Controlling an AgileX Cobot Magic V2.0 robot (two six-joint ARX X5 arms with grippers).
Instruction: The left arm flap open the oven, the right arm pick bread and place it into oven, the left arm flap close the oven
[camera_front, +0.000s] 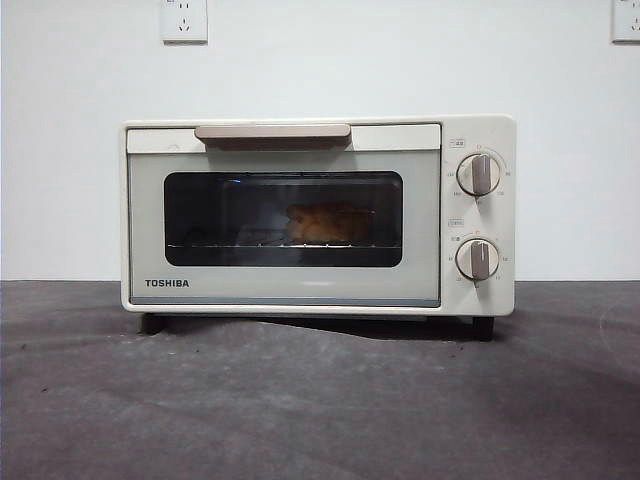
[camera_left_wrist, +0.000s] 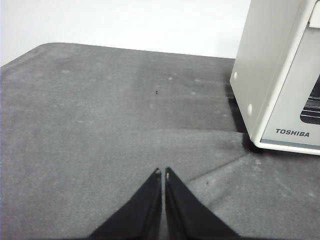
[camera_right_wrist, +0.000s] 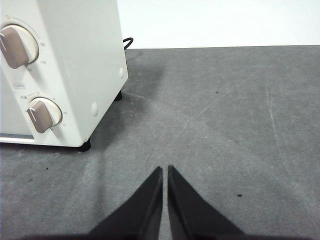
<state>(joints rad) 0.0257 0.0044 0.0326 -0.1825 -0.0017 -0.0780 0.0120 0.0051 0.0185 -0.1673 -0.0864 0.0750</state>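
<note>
The cream-white TOSHIBA oven (camera_front: 300, 215) stands on the dark grey table with its door shut and the beige handle (camera_front: 272, 132) at the top. The golden bread (camera_front: 325, 223) lies on the rack inside, seen through the dark glass window. My left gripper (camera_left_wrist: 163, 172) is shut and empty, low over the table, off the oven's (camera_left_wrist: 280, 75) left side. My right gripper (camera_right_wrist: 165, 170) is shut and empty, low over the table, off the oven's (camera_right_wrist: 65, 65) right side by the two knobs. Neither arm shows in the front view.
The grey mat (camera_front: 320, 400) covers the table in front of the oven. A white wall with power sockets (camera_front: 184, 20) stands behind. A black cable (camera_right_wrist: 127, 42) runs behind the oven.
</note>
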